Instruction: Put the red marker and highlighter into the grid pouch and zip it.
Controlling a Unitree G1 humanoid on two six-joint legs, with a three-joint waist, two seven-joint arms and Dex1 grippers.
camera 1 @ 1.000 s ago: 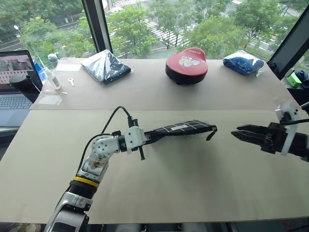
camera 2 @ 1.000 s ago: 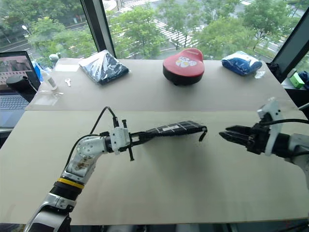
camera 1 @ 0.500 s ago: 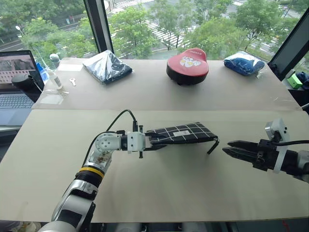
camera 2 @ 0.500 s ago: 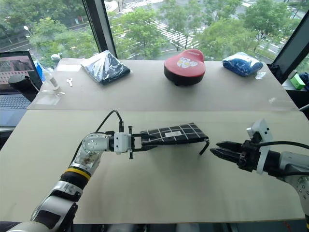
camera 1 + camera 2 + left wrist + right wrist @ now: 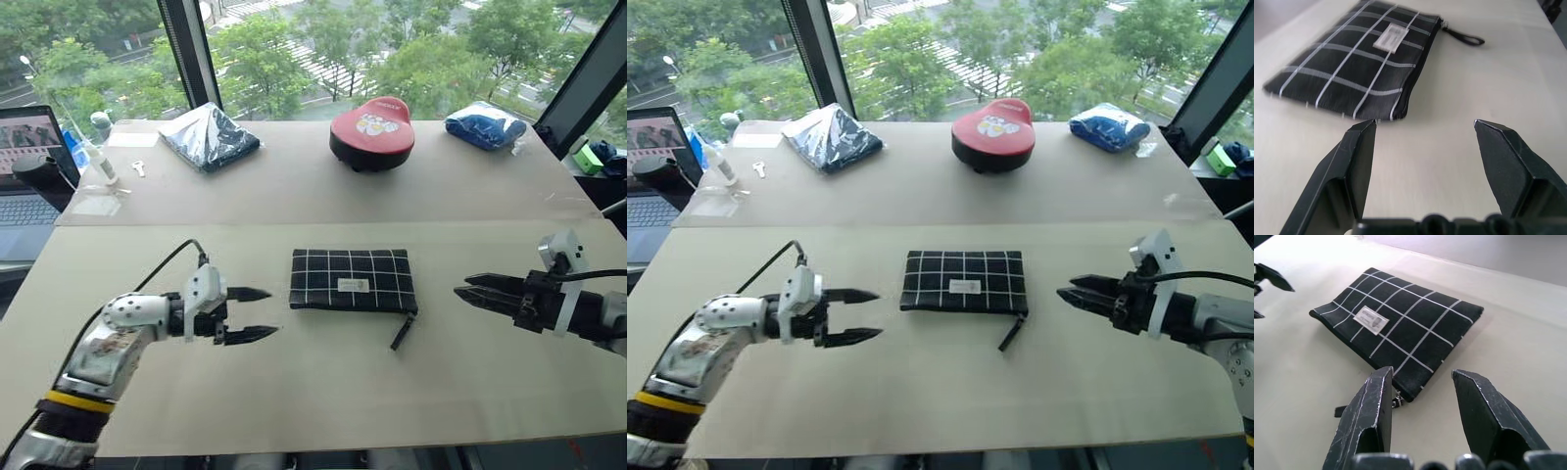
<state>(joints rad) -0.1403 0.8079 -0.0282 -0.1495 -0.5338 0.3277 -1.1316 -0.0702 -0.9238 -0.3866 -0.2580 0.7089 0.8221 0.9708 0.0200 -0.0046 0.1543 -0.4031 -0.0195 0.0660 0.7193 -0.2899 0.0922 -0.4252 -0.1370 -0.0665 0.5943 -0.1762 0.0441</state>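
1. Worktop (image 5: 313,392): the pale surface before you carries everything. A red cushion (image 5: 371,131) and two bagged cloth bundles (image 5: 210,134) (image 5: 484,124) lie at its far side, well apart from the work.
2. Grid pouch (image 5: 353,279): it lies flat at the centre between both arms, label up, its zipper strap (image 5: 403,331) trailing toward you. No marker or highlighter is to be seen; whether they are inside, you cannot tell.
3. Left end effector (image 5: 249,313): fingers wide apart, empty, just beside the pouch's left edge.
4. Right end effector (image 5: 474,291): fingers partly apart, empty, near the strap end.
5. Risk: with nothing pinning the pouch, you may drag it across the worktop when tugging the strap.
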